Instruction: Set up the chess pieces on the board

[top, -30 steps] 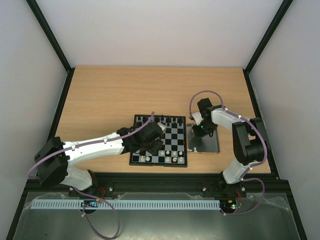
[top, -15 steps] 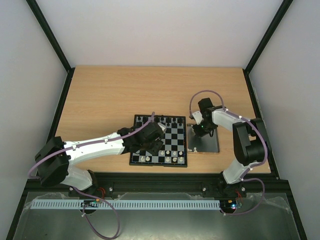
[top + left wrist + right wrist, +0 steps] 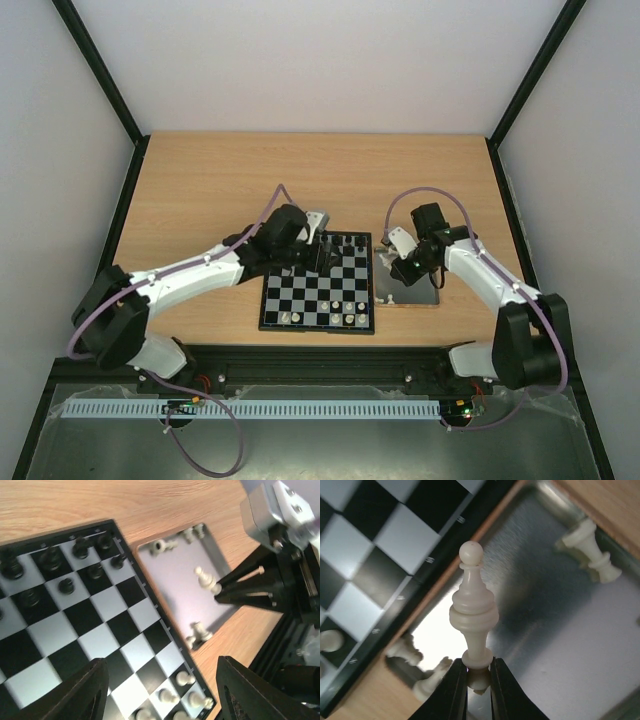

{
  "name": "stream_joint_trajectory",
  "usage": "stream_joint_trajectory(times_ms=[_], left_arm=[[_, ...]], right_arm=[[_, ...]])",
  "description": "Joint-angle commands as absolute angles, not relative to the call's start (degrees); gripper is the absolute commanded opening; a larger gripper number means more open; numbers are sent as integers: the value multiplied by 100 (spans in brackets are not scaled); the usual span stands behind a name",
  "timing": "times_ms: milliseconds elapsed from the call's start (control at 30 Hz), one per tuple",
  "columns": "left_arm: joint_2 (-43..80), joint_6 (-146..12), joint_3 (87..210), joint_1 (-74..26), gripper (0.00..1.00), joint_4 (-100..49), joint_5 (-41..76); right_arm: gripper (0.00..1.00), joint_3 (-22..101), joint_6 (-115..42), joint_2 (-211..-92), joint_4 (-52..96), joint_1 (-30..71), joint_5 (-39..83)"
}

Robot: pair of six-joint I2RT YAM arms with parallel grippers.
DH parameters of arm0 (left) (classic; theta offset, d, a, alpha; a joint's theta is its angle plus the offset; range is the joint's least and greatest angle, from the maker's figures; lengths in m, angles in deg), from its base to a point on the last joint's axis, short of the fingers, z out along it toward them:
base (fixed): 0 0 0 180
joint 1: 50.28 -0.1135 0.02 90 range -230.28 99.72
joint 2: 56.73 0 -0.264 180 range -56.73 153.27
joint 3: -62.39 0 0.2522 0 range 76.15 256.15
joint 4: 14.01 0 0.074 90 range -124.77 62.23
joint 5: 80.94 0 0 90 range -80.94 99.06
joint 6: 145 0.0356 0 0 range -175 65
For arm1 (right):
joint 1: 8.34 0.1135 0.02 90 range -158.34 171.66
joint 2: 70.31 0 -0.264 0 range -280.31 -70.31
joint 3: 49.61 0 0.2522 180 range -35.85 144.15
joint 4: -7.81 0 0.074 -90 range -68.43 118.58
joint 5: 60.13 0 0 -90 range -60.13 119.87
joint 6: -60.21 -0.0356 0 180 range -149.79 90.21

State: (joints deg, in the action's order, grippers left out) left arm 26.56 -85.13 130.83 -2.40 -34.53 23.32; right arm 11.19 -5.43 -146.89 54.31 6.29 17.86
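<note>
The board lies at the table's middle, with black figures along its far rows and several cream chess pieces on its near row. My left gripper hovers over the board's far side, open and empty; in its wrist view its gripper frames the board and cream pieces. My right gripper is over the metal tray, shut on the base of a cream piece, held above the tray. That piece also shows in the left wrist view.
More cream pieces lie on the tray: one at its far end, two at its near corner, others in the left wrist view. Black figures fill the board's far rows. Wood table all around, black frame edges.
My left gripper moved from the board's middle towards its far side. My right arm's elbow swung out to the right, its gripper staying over the tray.
</note>
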Motion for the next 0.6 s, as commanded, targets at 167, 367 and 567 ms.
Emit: stream_joint_trajectory(times_ms=[167, 367, 567], left_arm=[[3687, -9023, 13542, -383, 57, -2150, 4261], [4121, -9415, 13627, -391, 56, -1509, 4813], [4503, -9559, 13913, -391, 56, -1376, 4998]], right_arm=[[6, 1005, 82, -13917, 6288, 653, 641], [6, 1002, 281, -13836, 6475, 672, 463], [6, 1043, 417, -13817, 6607, 690, 324]])
